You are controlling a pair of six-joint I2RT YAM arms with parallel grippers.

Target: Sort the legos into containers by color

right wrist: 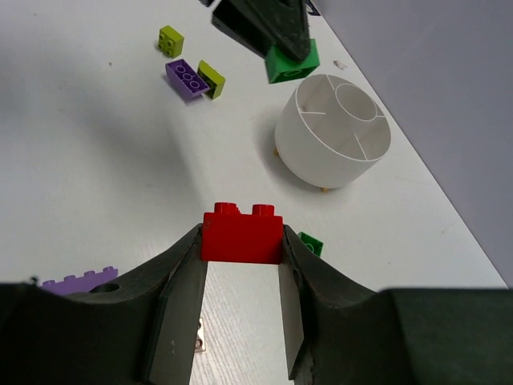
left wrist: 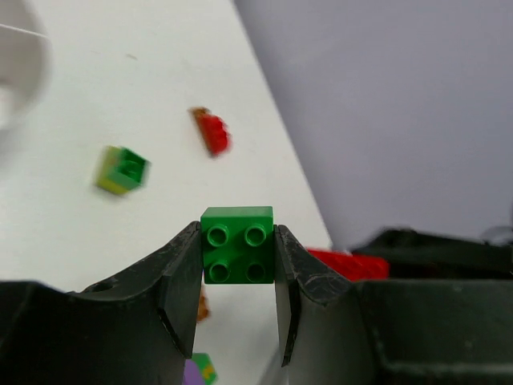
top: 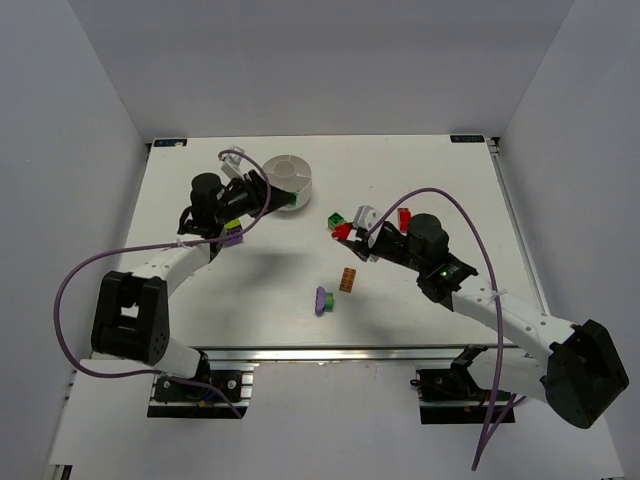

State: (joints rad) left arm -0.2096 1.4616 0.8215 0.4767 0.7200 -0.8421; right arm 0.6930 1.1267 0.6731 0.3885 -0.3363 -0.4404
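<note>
Fingers (right wrist: 178,297) of your right gripper (right wrist: 240,241) pinch a red brick (right wrist: 242,237). Beyond it stands the white dish (right wrist: 321,152). Just past its rim, your left gripper (left wrist: 236,241) clamps a green brick (left wrist: 236,255), and farther off a purple brick (right wrist: 187,79) and a lime brick (right wrist: 212,79) lie touching on the table (right wrist: 96,176).

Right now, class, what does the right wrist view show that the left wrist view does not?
Only right wrist: the white dish with its compartments in view, and the right gripper shut on a red brick. Only left wrist: a loose red brick lying on the table. Both: the green brick clamped in the left gripper.
</note>
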